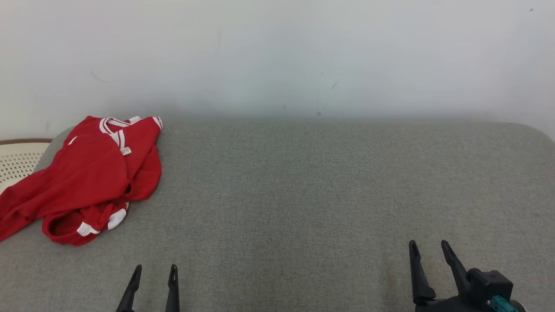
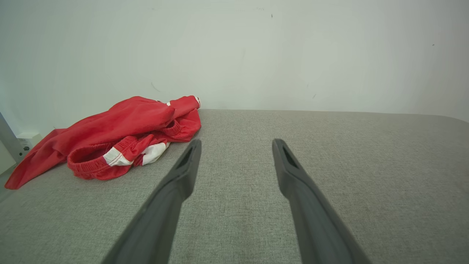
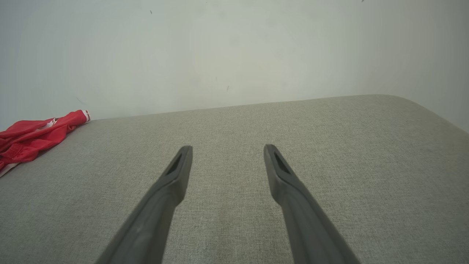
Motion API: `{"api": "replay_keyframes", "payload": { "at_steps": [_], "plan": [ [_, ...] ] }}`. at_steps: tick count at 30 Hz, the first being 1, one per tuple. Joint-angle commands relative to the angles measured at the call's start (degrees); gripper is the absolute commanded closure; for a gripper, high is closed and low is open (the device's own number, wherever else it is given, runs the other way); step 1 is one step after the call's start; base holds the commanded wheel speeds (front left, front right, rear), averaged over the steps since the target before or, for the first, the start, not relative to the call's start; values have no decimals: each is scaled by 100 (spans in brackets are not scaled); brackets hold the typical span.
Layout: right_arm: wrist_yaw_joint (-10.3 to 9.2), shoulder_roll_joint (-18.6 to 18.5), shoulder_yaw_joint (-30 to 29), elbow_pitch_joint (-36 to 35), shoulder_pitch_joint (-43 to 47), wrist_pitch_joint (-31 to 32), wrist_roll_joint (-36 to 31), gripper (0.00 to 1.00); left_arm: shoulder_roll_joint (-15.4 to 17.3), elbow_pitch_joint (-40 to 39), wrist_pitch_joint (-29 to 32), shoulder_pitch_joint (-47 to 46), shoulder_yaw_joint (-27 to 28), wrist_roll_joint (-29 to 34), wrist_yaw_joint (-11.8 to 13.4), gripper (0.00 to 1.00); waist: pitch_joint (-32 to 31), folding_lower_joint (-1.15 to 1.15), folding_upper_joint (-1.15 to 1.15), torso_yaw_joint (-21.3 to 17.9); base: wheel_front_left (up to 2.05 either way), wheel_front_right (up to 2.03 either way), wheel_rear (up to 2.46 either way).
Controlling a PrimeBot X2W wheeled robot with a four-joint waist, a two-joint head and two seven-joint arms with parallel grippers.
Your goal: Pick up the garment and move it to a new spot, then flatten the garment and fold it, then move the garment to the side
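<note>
A crumpled red garment (image 1: 91, 173) with white trim lies bunched at the far left of the grey cushioned surface (image 1: 303, 195), one end trailing off the left edge. In the left wrist view the garment (image 2: 121, 135) sits ahead and to the left of my fingers; in the right wrist view the garment (image 3: 29, 137) shows at the far left. My left gripper (image 1: 155, 271) stands open near the front edge, below and right of the garment, holding nothing. Far to the right, my right gripper (image 1: 429, 247) is open and empty too.
A pale wall (image 1: 277, 56) rises right behind the surface. A cream perforated basket rim (image 1: 19, 158) with a brown edge peeks out at the far left behind the garment. The surface's back right corner (image 1: 537, 130) is rounded.
</note>
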Motion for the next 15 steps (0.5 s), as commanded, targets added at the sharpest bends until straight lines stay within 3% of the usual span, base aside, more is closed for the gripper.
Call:
{"api": "replay_keyframes", "payload": {
  "at_steps": [1,15],
  "plan": [
    [4,3,2,-19,23,11,29,0,4,4,-31,20,37,0,5,0,2,0,0,4,0,0,0],
    [4,3,19,51,86,-8,111,0,-13,74,-31,3,124,-15,-71,0,-59,0,0,198,0,0,0]
  ]
}}
